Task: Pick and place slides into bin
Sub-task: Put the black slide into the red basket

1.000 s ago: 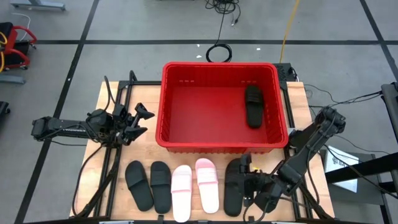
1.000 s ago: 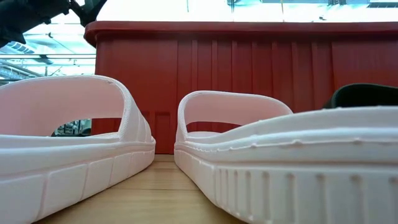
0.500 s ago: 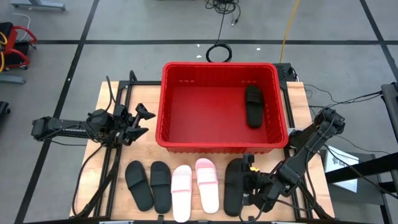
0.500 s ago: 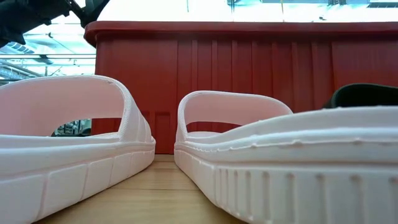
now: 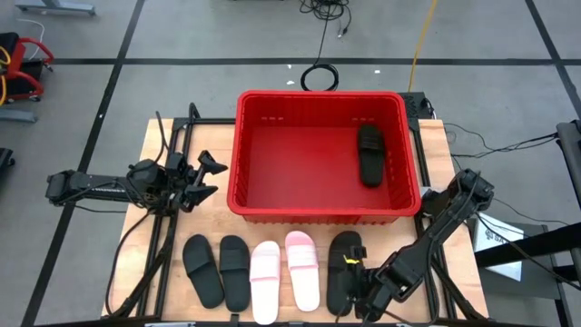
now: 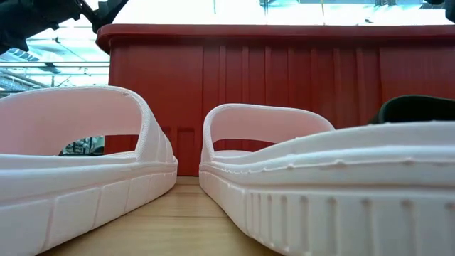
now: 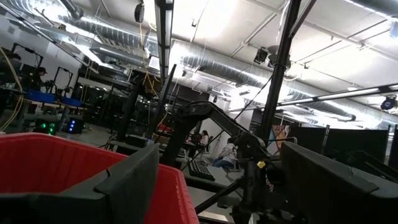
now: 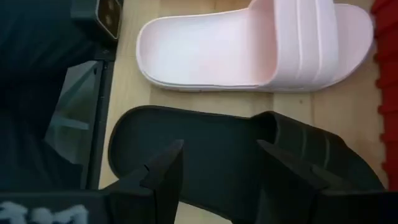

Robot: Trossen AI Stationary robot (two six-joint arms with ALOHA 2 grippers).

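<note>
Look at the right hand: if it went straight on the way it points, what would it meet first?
Most likely the black slide lying directly under the right hand, whose open fingers sit over its footbed beside the strap. Depth is hard to judge.

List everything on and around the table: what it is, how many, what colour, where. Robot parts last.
bin: one, red, at the table's far middle.
black slide in bin: one, by the bin's right wall.
black slides on table: three; two at the row's left, one at its right end.
pink slides: two, pale, mid-row.
table: one, pale wood.
cables: dark coil on the floor beyond the bin.
left gripper: left of the bin, jaws open.
right gripper: over the rightmost black slide, jaws open.
</note>
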